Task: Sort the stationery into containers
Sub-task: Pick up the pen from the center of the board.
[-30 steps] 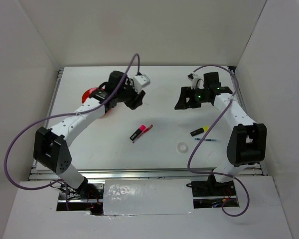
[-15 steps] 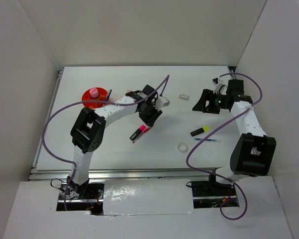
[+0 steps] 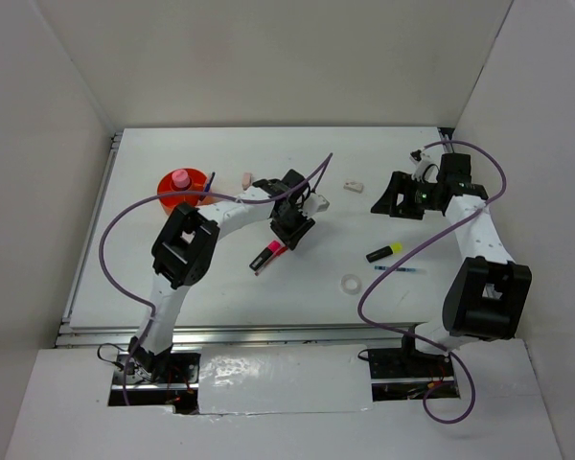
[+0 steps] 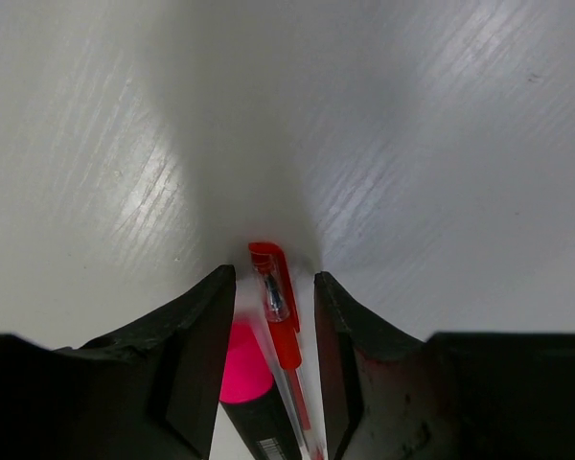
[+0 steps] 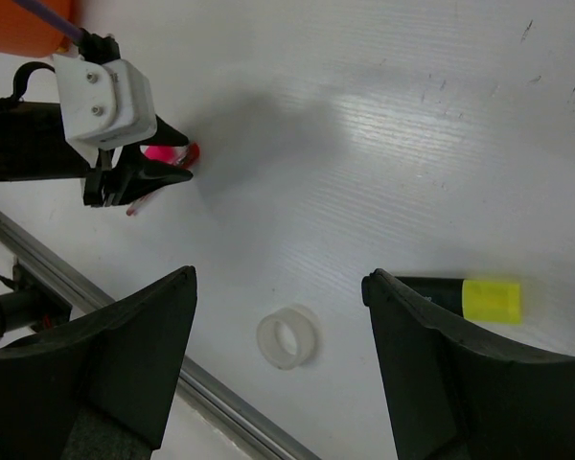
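Now the left claw (image 4: 275, 276) has swung from the orange tub (image 3: 166, 184) onto the red pen (image 4: 286, 340) and pink highlighter (image 4: 241, 369) on the tabletop (image 3: 220, 287). It is narrowed astride them, seemingly not yet pinching: next pickup. The right claw (image 5: 278, 283) hangs wide, empty.

The left arm (image 3: 232, 209) rises from its base at the near edge of the worktop (image 3: 220, 287), folds at the elbow and reaches rightward to the centre. There the left gripper (image 4: 275, 276) points down at the surface, jaws a narrow gap apart; whether they clamp anything cannot be determined. The right arm (image 3: 474, 230) runs along the right edge with its wrist turned leftward, and the right gripper (image 5: 278, 278) hangs toward the far right corner, jaws wide apart, holding nothing.
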